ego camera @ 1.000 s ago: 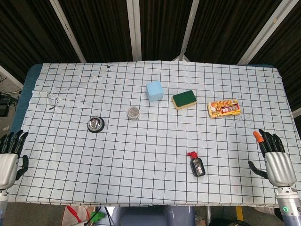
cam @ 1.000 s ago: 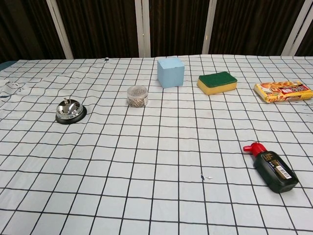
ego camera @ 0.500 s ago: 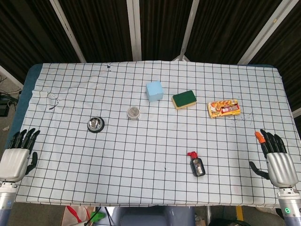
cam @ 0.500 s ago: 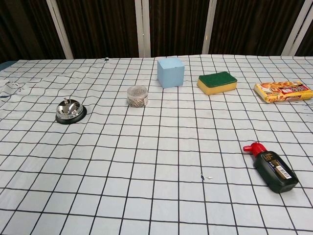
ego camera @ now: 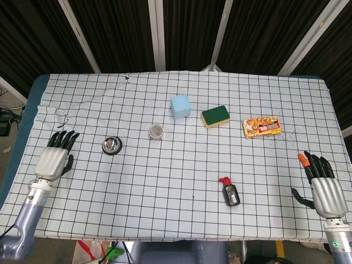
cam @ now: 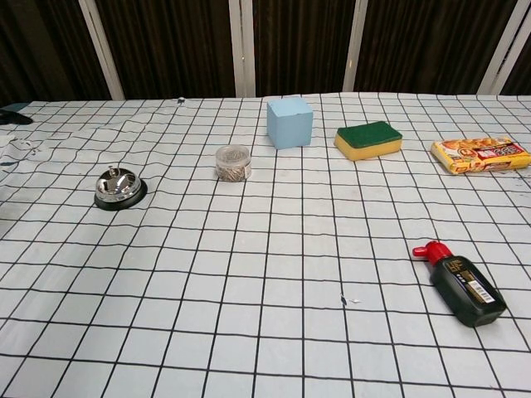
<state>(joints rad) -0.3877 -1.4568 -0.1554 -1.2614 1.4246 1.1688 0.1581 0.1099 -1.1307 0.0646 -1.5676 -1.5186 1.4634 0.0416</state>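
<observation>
From the head camera I see my left hand (ego camera: 53, 160) over the checked cloth (ego camera: 165, 187), left of the silver bell (ego camera: 111, 145) and apart from it, fingers stretched and slightly spread, holding nothing. My right hand (ego camera: 323, 190) sits at the cloth's right edge, well right of the bell, fingers spread, empty; the snack box and the ink bottle (ego camera: 230, 192) are its nearest things.

From the chest camera I see the bell (cam: 116, 187) upright, the small jar (cam: 233, 162) to its right.
</observation>
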